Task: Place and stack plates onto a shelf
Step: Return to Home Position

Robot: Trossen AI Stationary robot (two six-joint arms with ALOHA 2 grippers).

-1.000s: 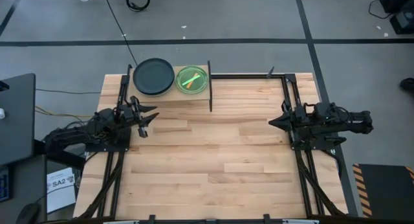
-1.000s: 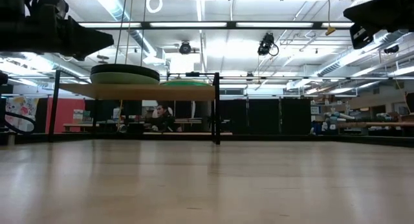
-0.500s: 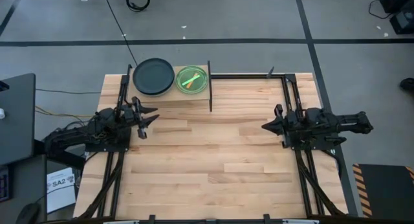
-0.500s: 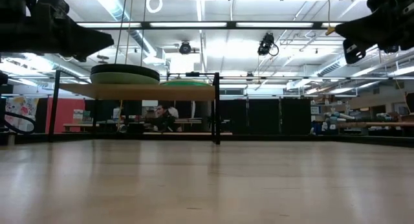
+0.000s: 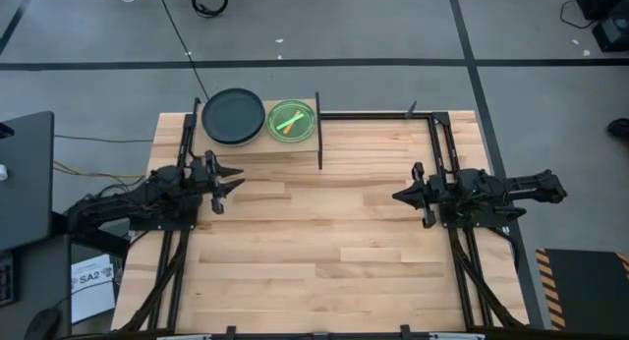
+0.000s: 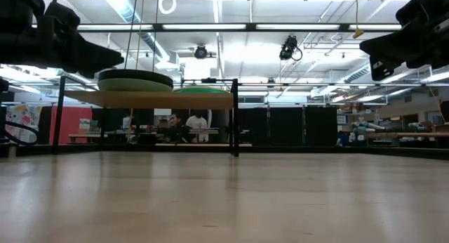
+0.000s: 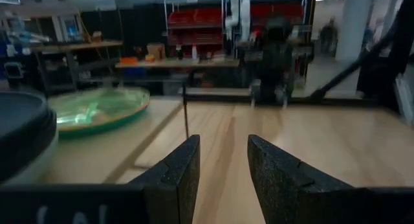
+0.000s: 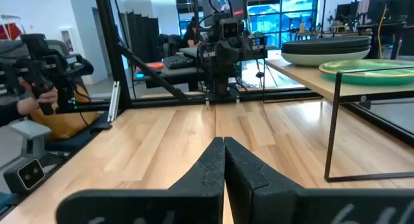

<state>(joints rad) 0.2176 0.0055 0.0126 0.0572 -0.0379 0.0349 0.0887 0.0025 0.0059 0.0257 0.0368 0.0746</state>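
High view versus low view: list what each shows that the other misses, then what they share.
High view only: the top faces of the black plate and bright green plate, and both arms' full length. Low view only: a pale green plate under the black one, and people in the room behind. Both: the shelf with two stacks, and the left claw and right claw clear of it.

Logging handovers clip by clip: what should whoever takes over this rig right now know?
Left gripper: open, empty, above the tabletop, just short of the shelf.
Right gripper: shut, empty, over the tabletop's right side.
Plates: a black plate tops the shelf's left stack. A bright green plate tops the right stack.
Done: stacking looks complete, and no plate shows off the shelf.
Remaining: bring both arms home.
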